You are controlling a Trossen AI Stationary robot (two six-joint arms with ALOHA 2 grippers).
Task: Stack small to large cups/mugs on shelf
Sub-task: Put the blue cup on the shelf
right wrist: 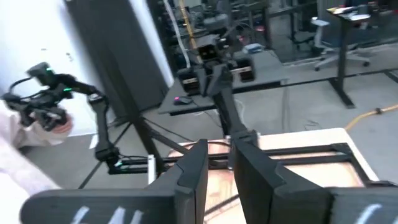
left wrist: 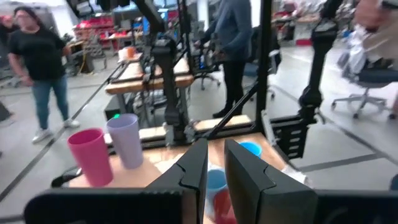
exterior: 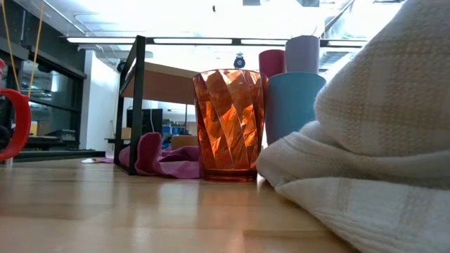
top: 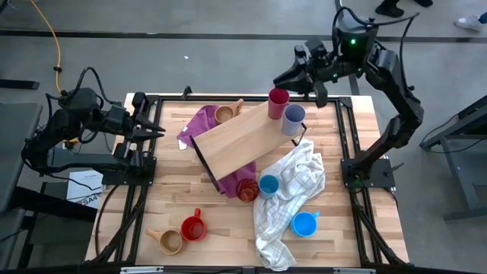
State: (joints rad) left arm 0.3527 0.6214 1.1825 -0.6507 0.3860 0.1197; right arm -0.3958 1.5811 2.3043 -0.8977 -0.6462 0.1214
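The shelf (top: 236,141), a light-wood board on a black frame, stands aslant at the table's middle. A magenta cup (top: 278,98) and a lavender cup (top: 294,118) stand upright on its far right end. Around it on the table are a tan mug (top: 224,114), an orange tumbler (top: 246,189), a blue cup (top: 268,185), a blue mug (top: 304,224), a red mug (top: 193,228) and another tan mug (top: 170,241). My left gripper (top: 160,132) hovers at the table's left edge, narrowly open and empty. My right gripper (top: 278,78) hangs high over the far edge, narrowly open and empty.
A white checked towel (top: 293,190) lies crumpled from the shelf's right end toward the near edge, between the blue cup and blue mug. A purple cloth (top: 199,125) lies under the shelf's far left end. People (left wrist: 37,68) stand in the room beyond the table.
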